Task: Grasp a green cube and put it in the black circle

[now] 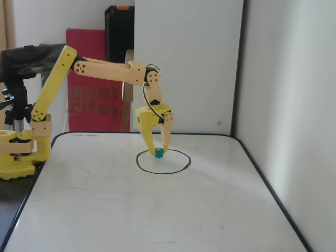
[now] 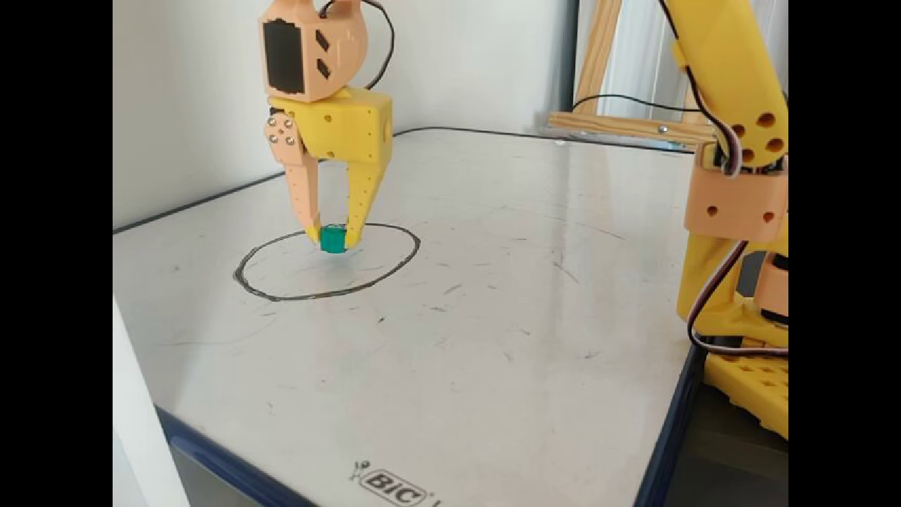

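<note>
On the whiteboard (image 2: pixel 493 338) nearest my camera I log scuffed white surface and a BIC logo (image 2: pixel 391 484) at the front edge. Mid-board: the circle (image 2: pixel 281 294), a black oval line. Inside it, toward its far rim: the cube (image 2: pixel 332 238), pinched between the fingertips of the gripper (image 2: pixel 332 241), which points straight down. Cube sits at board level; whether it touches, I cannot tell. Behind: white wall (image 2: pixel 183 91).

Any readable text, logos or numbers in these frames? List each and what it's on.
"BIC", with a small logo figure to its left: printed on the whiteboard near its front edge, readable only in a fixed view.
Lettering on the dark object at upper left in a fixed view: too blurred to read.
No other text is visible.
</note>
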Robot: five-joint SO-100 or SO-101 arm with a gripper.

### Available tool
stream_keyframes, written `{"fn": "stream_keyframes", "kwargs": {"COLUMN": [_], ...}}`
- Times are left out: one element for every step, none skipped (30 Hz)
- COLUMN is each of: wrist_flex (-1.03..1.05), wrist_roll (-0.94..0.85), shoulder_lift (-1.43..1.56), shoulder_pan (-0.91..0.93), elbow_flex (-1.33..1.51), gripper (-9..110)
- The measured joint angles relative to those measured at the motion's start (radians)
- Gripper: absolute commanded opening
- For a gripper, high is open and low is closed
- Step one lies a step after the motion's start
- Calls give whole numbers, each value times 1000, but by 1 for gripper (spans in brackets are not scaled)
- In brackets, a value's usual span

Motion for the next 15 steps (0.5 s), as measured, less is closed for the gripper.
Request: {"fn": "stream_keyframes", "kwargs": {"wrist_flex": [0,0,0,0,0,0,3,15,43,58,75,103,112,106,118], "wrist_roll": [0,0,0,0,0,2,8,12,18,21,21,23,37,58,86], "shoulder_lift": [0,0,0,0,0,3,15,43,92,155,222,304,393,494,597], "shoulder_pan": [0,0,0,0,2,6,12,20,28,37,48,60,75,92,114], "elbow_flex": [0,-2,-2,-2,-2,-2,-2,8,20,34,54,92,133,178,229], "gripper": [14,14,14,14,14,14,13,11,8,6,5,4,2,1,0]}}
